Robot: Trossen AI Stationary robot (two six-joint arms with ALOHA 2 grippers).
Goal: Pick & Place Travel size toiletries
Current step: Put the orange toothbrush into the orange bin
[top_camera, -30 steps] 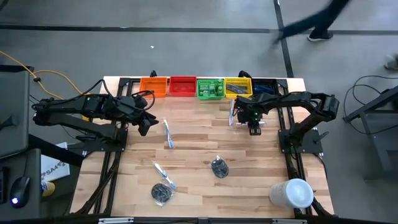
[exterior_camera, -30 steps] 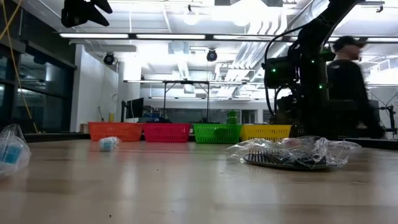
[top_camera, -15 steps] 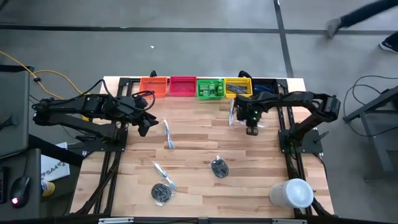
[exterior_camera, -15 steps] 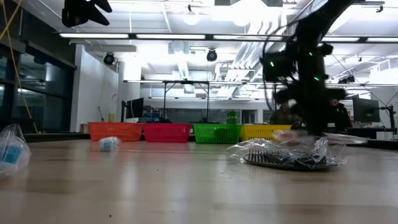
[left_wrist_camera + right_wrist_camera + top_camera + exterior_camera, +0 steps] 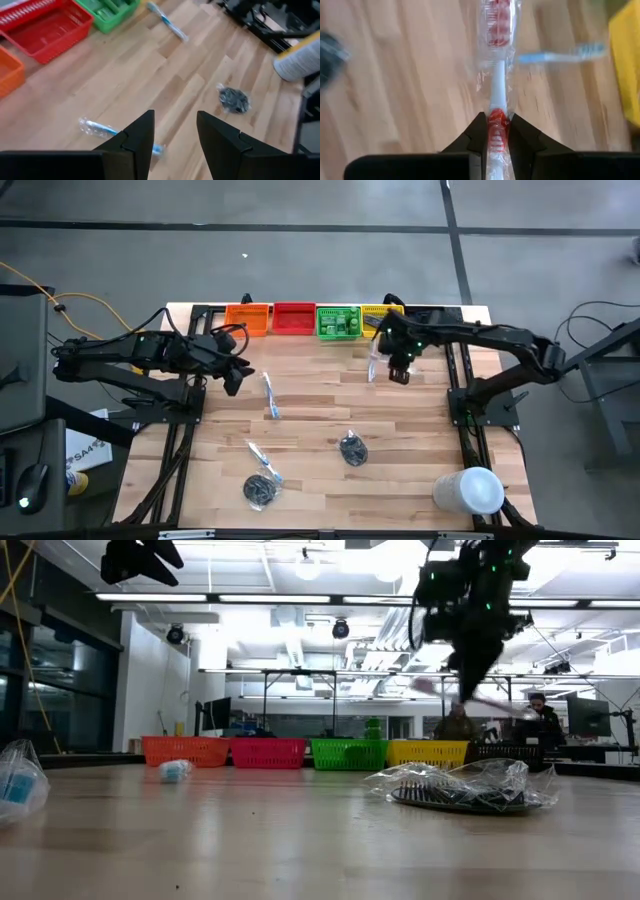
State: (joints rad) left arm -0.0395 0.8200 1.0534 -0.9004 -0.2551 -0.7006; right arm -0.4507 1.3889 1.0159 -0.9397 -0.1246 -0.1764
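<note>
The right hand (image 5: 495,131) is clamped on a clear-wrapped toothbrush with a white handle and red markings (image 5: 496,100), holding it clear of the pale wooden desk (image 5: 320,405). In the high view this hand (image 5: 398,370) sits just in front of the yellow plastic bin (image 5: 378,314), with the wrapped brush hanging beside it toward the desk's middle. In the low view the brush (image 5: 470,695) shows as a blur up in the air below the right arm.

The left hand (image 5: 175,132) hovers with its fingers apart and nothing between them, at the left side of the desk near the orange bin (image 5: 248,317).

On the desk lie a clear-wrapped white-blue toothbrush (image 5: 270,395), a second one (image 5: 262,461), two dark round bundles (image 5: 352,448) (image 5: 259,491), and a large white cylinder (image 5: 468,490) at the near right corner. The green bin (image 5: 338,321) holds green bottles.
</note>
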